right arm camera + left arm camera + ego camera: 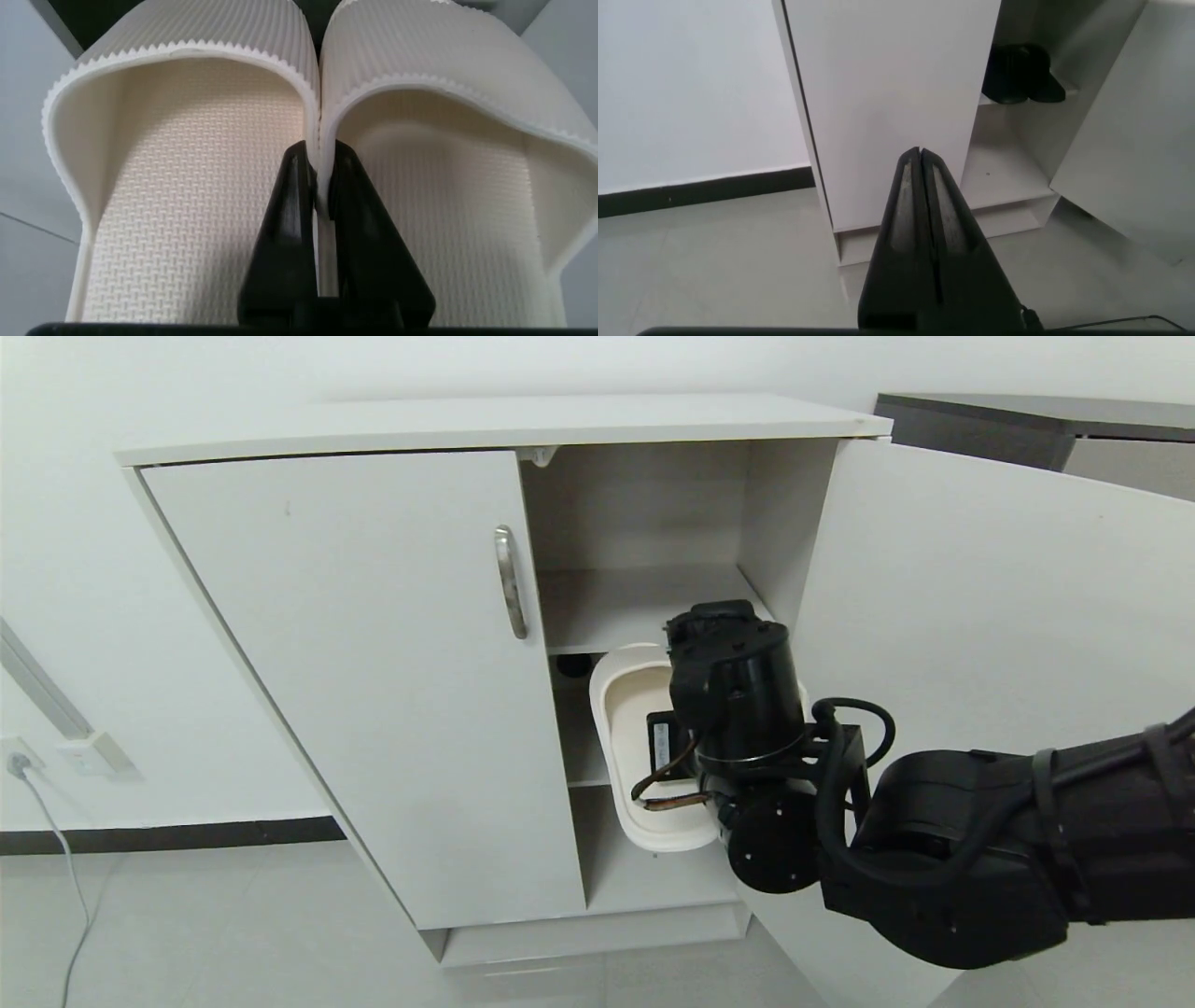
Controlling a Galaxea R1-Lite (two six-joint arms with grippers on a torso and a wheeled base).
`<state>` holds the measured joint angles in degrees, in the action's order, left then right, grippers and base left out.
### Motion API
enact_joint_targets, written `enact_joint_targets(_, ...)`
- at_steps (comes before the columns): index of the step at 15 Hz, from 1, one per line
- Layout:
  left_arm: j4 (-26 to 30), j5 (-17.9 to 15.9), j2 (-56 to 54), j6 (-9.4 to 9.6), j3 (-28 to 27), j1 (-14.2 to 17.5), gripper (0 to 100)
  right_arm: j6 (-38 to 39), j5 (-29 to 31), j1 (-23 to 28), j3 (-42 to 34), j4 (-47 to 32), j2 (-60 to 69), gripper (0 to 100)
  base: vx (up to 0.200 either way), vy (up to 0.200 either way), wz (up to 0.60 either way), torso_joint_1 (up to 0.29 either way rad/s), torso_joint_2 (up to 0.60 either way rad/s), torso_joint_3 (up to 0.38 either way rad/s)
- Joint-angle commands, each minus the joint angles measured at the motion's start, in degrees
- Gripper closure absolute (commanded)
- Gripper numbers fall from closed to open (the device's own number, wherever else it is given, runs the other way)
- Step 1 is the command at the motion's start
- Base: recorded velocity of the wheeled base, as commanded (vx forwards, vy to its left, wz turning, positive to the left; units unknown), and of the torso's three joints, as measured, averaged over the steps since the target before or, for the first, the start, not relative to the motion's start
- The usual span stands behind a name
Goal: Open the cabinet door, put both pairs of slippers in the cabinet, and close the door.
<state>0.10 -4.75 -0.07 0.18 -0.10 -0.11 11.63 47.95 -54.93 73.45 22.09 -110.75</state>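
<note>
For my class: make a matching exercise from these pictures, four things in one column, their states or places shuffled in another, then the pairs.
Things
1 left cabinet door
2 right cabinet door
3 white slippers
4 dark slippers

States or places
A on a shelf inside
B shut
C clamped in the right gripper
D swung open

Pairs: 1-B, 2-D, 3-C, 4-A

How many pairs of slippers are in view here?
2. A cream pair is clamped in the right gripper at the open cabinet; a black pair lies on a shelf inside it. Others could hide behind the closed door.
</note>
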Motion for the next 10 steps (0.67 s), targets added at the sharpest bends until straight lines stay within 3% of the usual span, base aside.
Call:
enact_joint_targets(1, -0.01, 0.01, 0.07, -0.01, 0.01, 0.02, 100, -0.82, 0.04, 0.0, 1.43, 0.23, 0.8, 100, 0.0, 0.0, 0.0, 0.0, 0.0, 0.0)
enact_joint_targets(7, -0.01, 0.01, 0.07, -0.01, 0.01, -0.07, 100, -1.87, -0.05, -0.09, 2.84, 0.41, 0.62, 100, 0.0, 0.0, 0.0, 0.0, 0.0, 0.0)
enact_joint_targets(10, -0.01, 0.01, 0.07, -0.01, 0.01, -0.07, 100, -3.02, -0.22, -0.09, 3.9, 0.32, 0.45, 100, 0.2, 0.0, 0.0, 0.001, 0.0, 0.002)
